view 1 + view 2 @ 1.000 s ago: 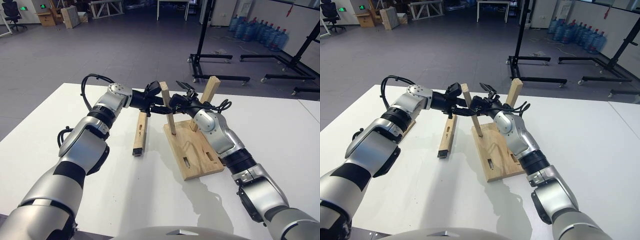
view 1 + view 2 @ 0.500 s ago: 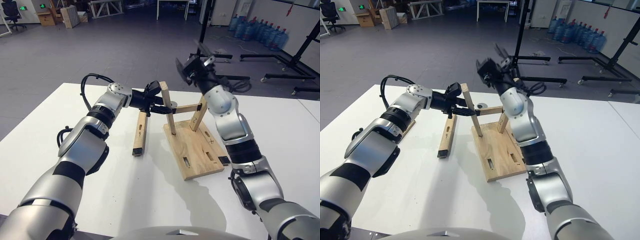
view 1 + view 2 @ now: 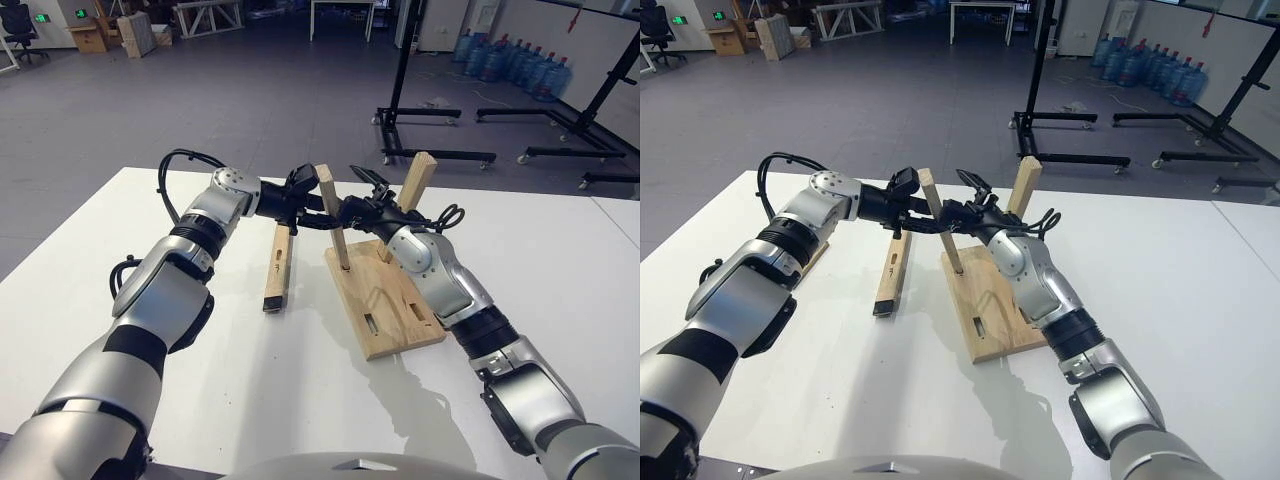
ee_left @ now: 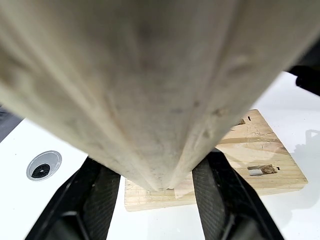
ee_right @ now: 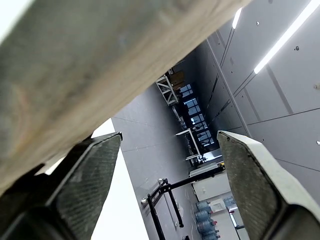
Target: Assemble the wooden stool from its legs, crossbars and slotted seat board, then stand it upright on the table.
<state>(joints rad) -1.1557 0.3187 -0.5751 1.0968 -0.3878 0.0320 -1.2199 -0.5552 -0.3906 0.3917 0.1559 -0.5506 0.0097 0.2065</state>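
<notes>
The white table [image 3: 250, 380] carried the slotted seat board [image 3: 390, 292], which lay flat near its middle. Just left of the board a loose leg [image 3: 277, 268] lay on its side, apart from it. Farther left lay another wooden piece [image 3: 818, 254], mostly hidden. A round grommet [image 4: 44, 165] sat in the tabletop.
</notes>
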